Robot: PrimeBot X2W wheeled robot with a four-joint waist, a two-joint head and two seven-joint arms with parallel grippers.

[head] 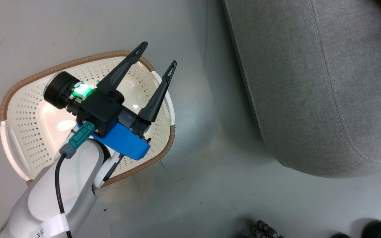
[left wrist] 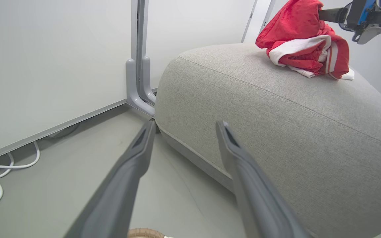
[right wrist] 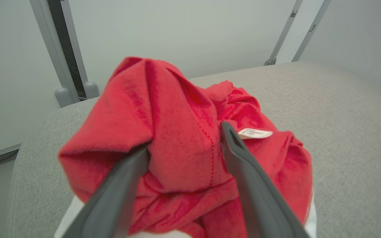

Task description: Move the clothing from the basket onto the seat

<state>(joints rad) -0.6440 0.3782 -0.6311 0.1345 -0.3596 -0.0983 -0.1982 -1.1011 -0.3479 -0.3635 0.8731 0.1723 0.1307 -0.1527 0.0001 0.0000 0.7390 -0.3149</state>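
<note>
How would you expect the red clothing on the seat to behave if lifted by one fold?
Probably floppy: the clothing lies crumpled in soft folds on the seat, so it should drape and sag. Likely light, since the thin knit bunches easily.

Red clothing (left wrist: 296, 29) with white bands (left wrist: 298, 46) and a small white tag (right wrist: 255, 133). Cream basket (head: 25, 132), dotted all over with tiny holes, brown woven rim (head: 61, 67), white handles (head: 12, 145). Grey woven seat (head: 309, 82) with pale stitched lines. Pale grey floor (head: 210, 198). Black left gripper (head: 158, 53), blue block (head: 124, 142), green light (head: 82, 90).
</note>
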